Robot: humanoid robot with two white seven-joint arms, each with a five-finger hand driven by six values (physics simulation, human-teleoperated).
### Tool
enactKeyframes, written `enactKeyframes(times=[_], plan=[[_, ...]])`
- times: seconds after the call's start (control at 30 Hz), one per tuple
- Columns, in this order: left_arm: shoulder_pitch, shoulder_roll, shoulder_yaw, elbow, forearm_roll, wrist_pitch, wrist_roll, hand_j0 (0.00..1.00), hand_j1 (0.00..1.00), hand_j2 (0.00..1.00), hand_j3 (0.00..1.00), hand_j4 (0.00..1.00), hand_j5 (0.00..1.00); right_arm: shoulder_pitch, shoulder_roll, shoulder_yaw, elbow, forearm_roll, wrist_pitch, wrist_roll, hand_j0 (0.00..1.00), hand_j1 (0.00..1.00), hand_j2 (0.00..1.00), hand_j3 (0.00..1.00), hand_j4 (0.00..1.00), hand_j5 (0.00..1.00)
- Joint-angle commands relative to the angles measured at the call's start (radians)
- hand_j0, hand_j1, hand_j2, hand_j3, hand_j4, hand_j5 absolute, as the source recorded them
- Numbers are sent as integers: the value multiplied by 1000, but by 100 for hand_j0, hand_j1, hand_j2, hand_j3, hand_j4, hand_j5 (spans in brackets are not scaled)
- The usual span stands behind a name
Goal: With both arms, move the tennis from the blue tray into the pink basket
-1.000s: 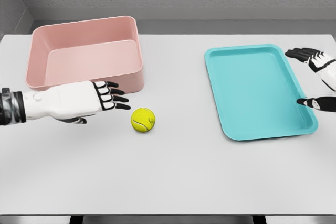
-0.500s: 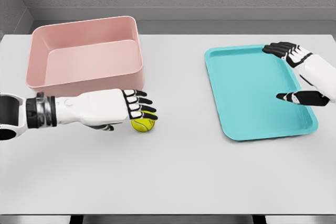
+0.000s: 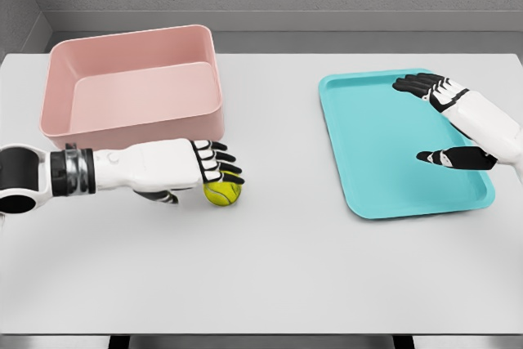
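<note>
Tennis ball (image 3: 222, 193) lies on the white table (image 3: 278, 275), just in front of the pink basket (image 3: 135, 87) and well apart from the blue tray (image 3: 404, 140), which holds nothing. We judge the ball light, springy and fuzzy enough to grip well, but round, so it will roll off at a careless nudge; we would cup it around its middle from above, thumb on one side and fingers on the other. Our left hand (image 3: 192, 167) reaches over it, the fingers (image 3: 225, 167) stretched forward and only slightly curved across the top of the ball; whether they touch it we cannot tell, and they have not closed around it. Our right hand (image 3: 458, 124) hangs over the tray's far right part, fingers spread and relaxed, holding nothing.
</note>
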Motion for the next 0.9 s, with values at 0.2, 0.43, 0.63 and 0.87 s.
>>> enactKeyframes(times=[0.2, 0.43, 0.63, 0.87], plan=[[-29, -48, -48, 42, -2, 1, -2, 100, 100, 100, 100, 100, 100, 0, -1, -3, 2, -6, 3, -1, 100, 100, 100, 100, 100, 100], [-69, -82, -89, 98, -2, 1, -2, 100, 100, 100, 100, 100, 100, 0, -1, -3, 2, -6, 3, -1, 100, 100, 100, 100, 100, 100], [-87, -98, -103, 124, -2, 1, 0, 100, 100, 100, 100, 100, 100, 2, -1, -3, 2, -8, 3, -1, 100, 100, 100, 100, 100, 100], [-100, -125, -110, 155, -4, 1, -2, 100, 100, 100, 100, 100, 100, 2, -1, -3, 0, -8, 3, -1, 100, 100, 100, 100, 100, 100]])
